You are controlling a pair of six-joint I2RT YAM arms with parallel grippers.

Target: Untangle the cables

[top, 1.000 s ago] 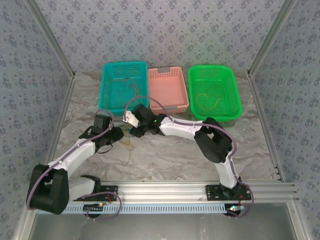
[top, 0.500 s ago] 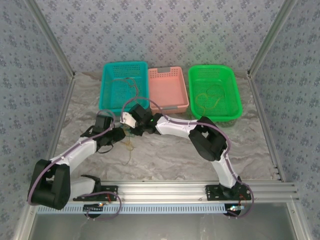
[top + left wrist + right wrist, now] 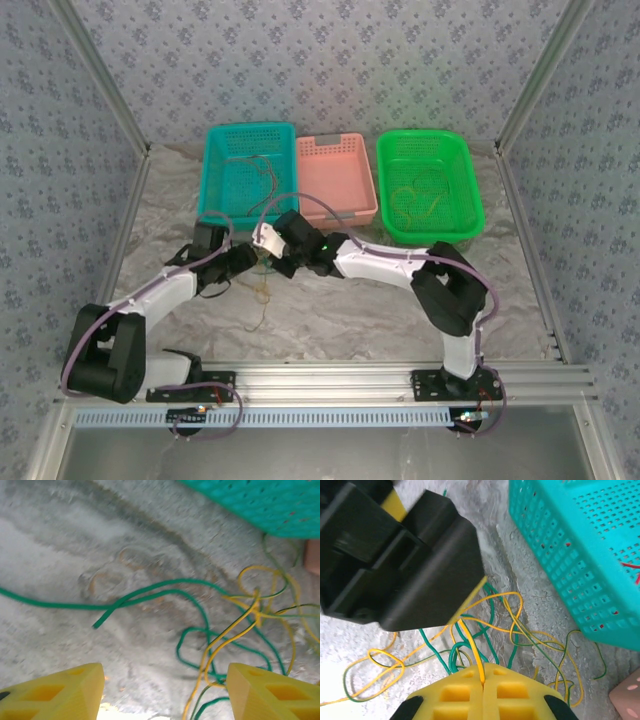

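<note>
The grey marbled table (image 3: 350,320) is carrying three baskets in a row along its far side. The teal basket (image 3: 250,128) is standing at the left end, the pink basket (image 3: 335,145) is touching the teal basket's right side, and the green basket (image 3: 425,137) is standing further right of the teal basket, beyond the pink one. The left arm (image 3: 150,295) and the right arm (image 3: 400,265) are both reaching to the patch of table just in front of the teal basket's near wall. There the left gripper (image 3: 165,695) is hanging over the table with its yellow fingers (image 3: 60,692) standing wide apart, released and gripping nothing. The right gripper (image 3: 483,680) is sitting just beside it, its jaws pressed together and pinching a yellow cable (image 3: 470,640) that is running up into the seam between them. The cables (image 3: 262,285) are lying as a loose tangle of green and yellow strands just in front of the teal basket, under both grippers. One green cable (image 3: 150,592) is running away from the knot, its cut end resting on bare table. A red cable (image 3: 629,566) is lying inside the teal basket, and a coiled cable (image 3: 420,195) is lying inside the green basket.
</note>
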